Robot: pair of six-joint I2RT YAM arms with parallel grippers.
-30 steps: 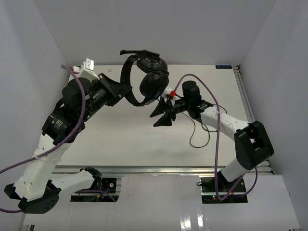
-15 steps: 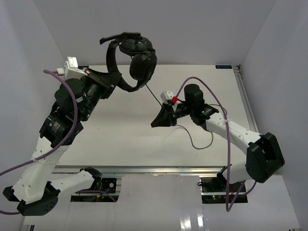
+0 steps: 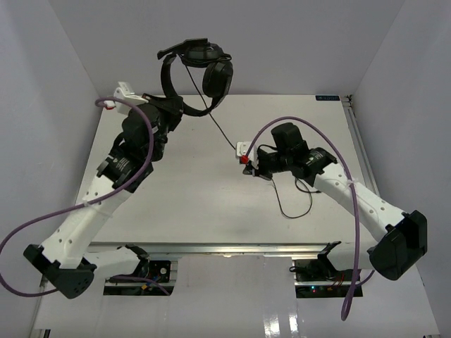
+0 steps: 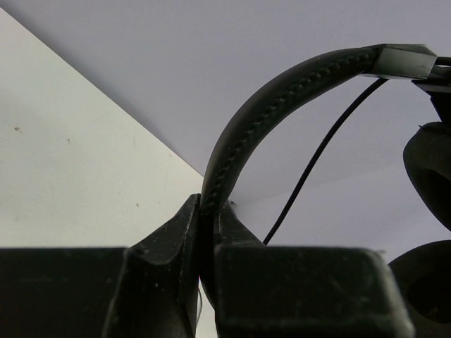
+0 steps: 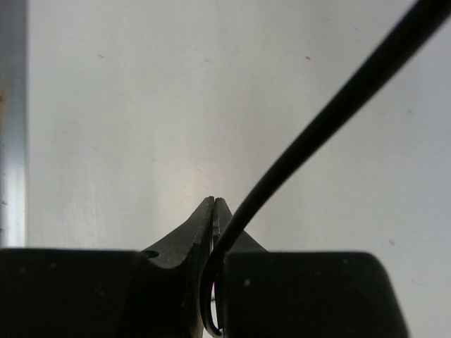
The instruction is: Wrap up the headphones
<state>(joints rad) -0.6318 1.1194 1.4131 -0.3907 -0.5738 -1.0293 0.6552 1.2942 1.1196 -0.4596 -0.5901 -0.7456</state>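
The black headphones (image 3: pixel 201 67) hang in the air at the back of the table, headband to the left and ear cups to the right. My left gripper (image 3: pixel 175 105) is shut on the lower end of the headband (image 4: pixel 282 91); the wrist view shows both fingers (image 4: pixel 176 239) clamped on it. An ear cup (image 4: pixel 430 169) sits at that view's right edge. The thin black cord (image 3: pixel 222 130) runs taut from the headphones down-right to my right gripper (image 3: pixel 248 162), which is shut on the cord (image 5: pixel 338 105). A slack loop of cord (image 3: pixel 296 208) lies on the table under the right arm.
The white table (image 3: pixel 211 197) is enclosed by white walls at the back and both sides. A metal rail (image 3: pixel 225 248) runs along the near edge. Thick purple cables (image 3: pixel 42 218) arc from both arms.
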